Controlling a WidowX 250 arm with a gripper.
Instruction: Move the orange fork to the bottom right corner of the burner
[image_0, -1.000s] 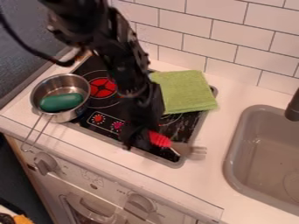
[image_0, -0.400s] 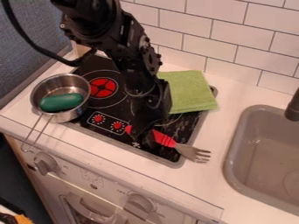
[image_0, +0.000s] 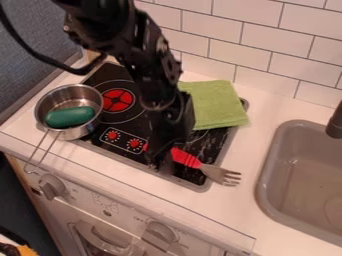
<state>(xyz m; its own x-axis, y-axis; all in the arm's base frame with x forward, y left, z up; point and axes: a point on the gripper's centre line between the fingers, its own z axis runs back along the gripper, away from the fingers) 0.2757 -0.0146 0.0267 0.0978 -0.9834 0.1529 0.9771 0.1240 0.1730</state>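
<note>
Fork (image_0: 214, 171) lies aslant near the stovetop's front right corner: red handle (image_0: 186, 158) on the black glass, metal head across the right edge, tines out over the white table (image_0: 242, 207). Handle reads more red than orange; taken as the fork meant.

Gripper (image_0: 155, 163) hangs over the handle, by the stovetop's front edge, right of the two red knobs (image_0: 123, 139). State of the jaws: cannot tell whether they pinch the handle or merely stand against it; the dark parts run together.

Change: over the last second the fork has swung a little, tines now aimed more toward the table's front. That turn came first; between the last two views the fork hardly shifts, and the gripper has barely moved.

Meaning, as judged: task well along, perhaps nearly done. The fork is close to the wanted corner, though its head overhangs the stovetop (image_0: 155, 172). If the whole fork must sit on the burner, a small pull back inward remains; if near the corner will do, only a release and a lift clear. Risk: lifting away while still catching the handle could swing the fork off its place.
</note>
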